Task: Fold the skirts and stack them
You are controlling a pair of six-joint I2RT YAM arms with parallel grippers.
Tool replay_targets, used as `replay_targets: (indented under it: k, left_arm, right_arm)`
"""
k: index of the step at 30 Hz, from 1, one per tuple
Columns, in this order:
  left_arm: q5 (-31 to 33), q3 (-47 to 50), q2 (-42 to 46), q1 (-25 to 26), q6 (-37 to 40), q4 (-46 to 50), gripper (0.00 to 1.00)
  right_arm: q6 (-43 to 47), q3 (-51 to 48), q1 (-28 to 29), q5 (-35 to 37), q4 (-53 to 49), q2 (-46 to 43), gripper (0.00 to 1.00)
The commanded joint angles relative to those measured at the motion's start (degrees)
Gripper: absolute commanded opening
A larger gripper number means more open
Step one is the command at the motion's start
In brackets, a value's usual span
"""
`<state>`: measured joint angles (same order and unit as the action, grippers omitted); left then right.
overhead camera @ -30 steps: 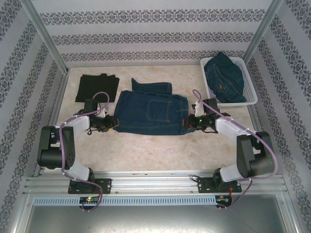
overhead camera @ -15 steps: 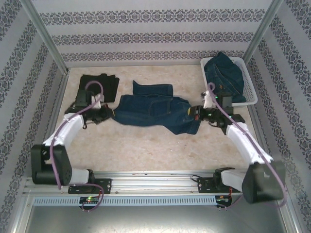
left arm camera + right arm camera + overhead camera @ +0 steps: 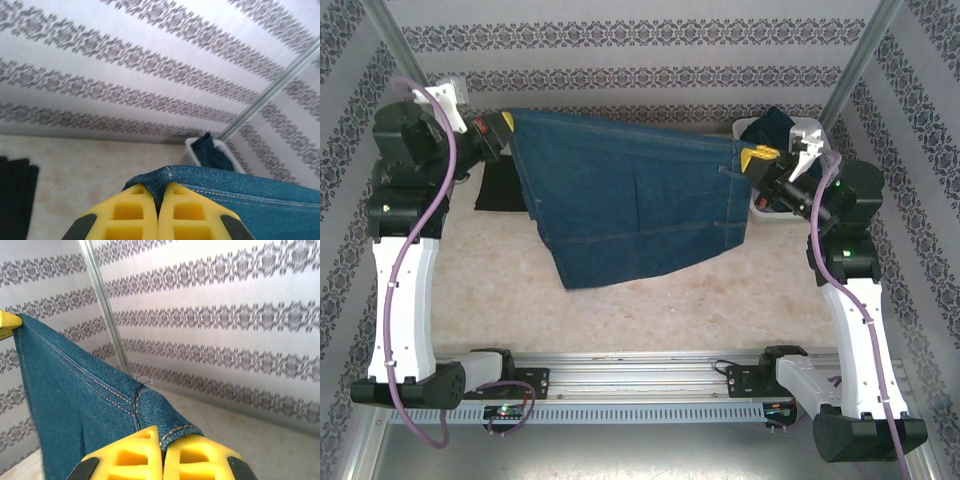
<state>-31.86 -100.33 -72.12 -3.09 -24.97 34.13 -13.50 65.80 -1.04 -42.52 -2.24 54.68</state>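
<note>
Both arms have gone up in the last second. The denim skirt [image 3: 630,200] was flat on the desk [image 3: 660,310]; it now hangs stretched between my two tools, lower edge sloping, low corner on the left. I can't tell if that corner clears the desk.

Left tool [image 3: 503,125]: fully closed, pinching one top corner. In the wrist view the yellow pads [image 3: 125,215] are tight together with the seamed edge nipped between them. Right tool [image 3: 760,155]: also clamped tight on the opposite top corner, with the hem bunched at the tips.

Step, as I read it: lift and spread, ahead of the fold. This skirt isn't folded yet.

Next move needs:
- both tools descending together, tension kept across the top edge
- low edge landing first, then draping forward for a clean half-fold
- landing on bare desk, off the neighbours

Black skirt [image 3: 498,188] lies folded at back left, partly behind the hanging denim. That's the likely stack base.

Containers: one white lattice basket [image 3: 765,213] at back right, behind my right arm. It holds a second denim skirt [image 3: 775,122], bunched and unfolded.
</note>
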Motion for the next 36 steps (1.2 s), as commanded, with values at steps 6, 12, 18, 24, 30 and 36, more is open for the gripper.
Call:
replay_targets:
  k: [6, 12, 18, 24, 30, 36]
  left_arm:
    - [-5.62, -22.19, -24.73, -1.47, -2.01, 1.24, 0.00]
    - [-4.02, -66.46, -50.35, -2.23, -0.30, 10.20, 0.00]
    - [-9.62, -58.27, -45.49, -5.11, -4.14, 0.29, 0.00]
    - [-9.66, -32.49, -33.45, 0.52, 14.02, 13.62, 0.00]
    - [0.90, 24.09, -12.44, 3.18, 4.72, -4.84, 0.09]
    - [7.50, 54.86, 6.70, 3.09, -5.22, -8.41, 0.78]
  right_arm:
    - [-5.33, 7.46, -0.84, 2.56, 16.67, 16.69, 0.00]
    - [-6.45, 25.97, -0.48, -0.44, 14.50, 31.27, 0.00]
    - [-0.75, 27.33, -0.51, -2.69, 9.57, 31.54, 0.00]
    - [-0.10, 3.83, -0.24, -1.67, 11.27, 23.55, 0.00]
    - [-8.47, -23.35, 2.27, 1.76, 12.38, 15.08, 0.08]
    - [-16.58, -40.09, 5.03, 14.67, 1.08, -3.15, 0.53]
